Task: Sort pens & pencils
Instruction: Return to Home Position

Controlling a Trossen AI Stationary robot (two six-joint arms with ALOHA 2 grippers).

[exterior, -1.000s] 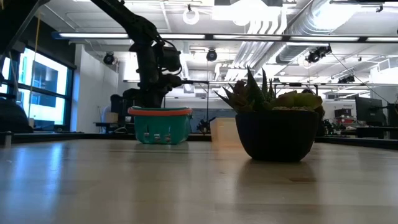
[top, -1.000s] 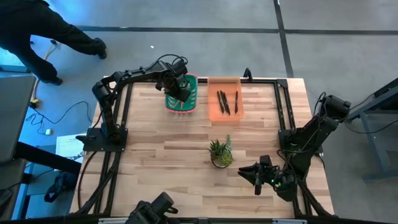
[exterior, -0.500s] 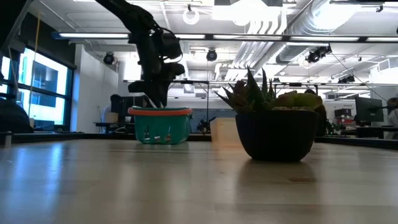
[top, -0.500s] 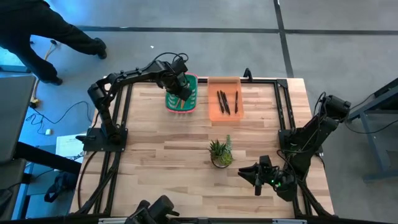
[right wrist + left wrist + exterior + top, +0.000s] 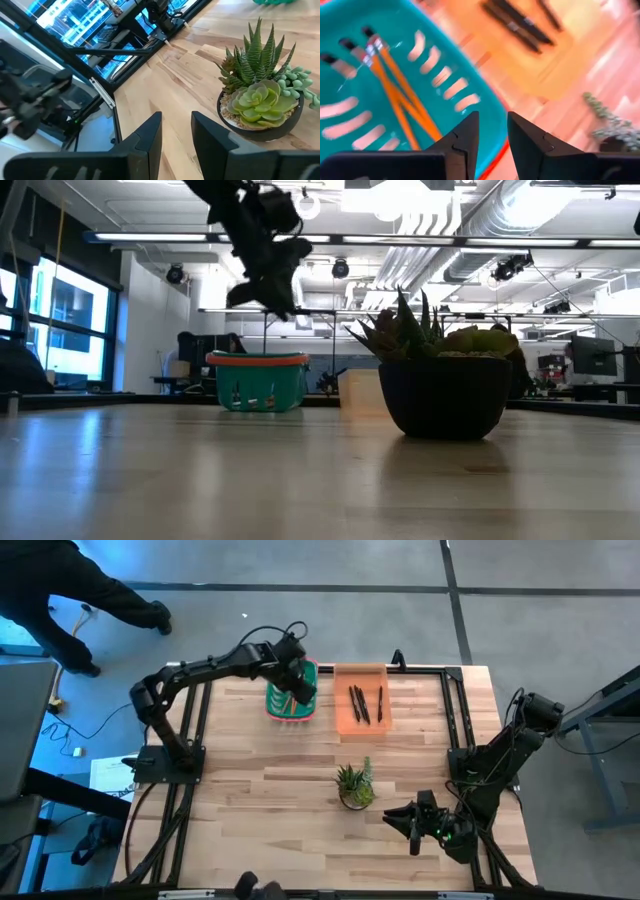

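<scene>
While left end effector (image 5: 493, 120) hangs released, green bin (image 5: 470, 75) holds three pencils (image 5: 395, 95); orange bin (image 5: 520, 60) three pens (image 5: 517, 25).

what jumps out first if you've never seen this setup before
The left tool hangs above a green bin at the table's far edge, with orange pencils lying crossed inside it. Beside the bin, an orange tray holds black pens. A small potted plant sits nearer the middle, close to the parked right tool.

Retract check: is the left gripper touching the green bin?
Apart. Low view: the left gripper hangs above the green bin, with background showing between them.
</scene>
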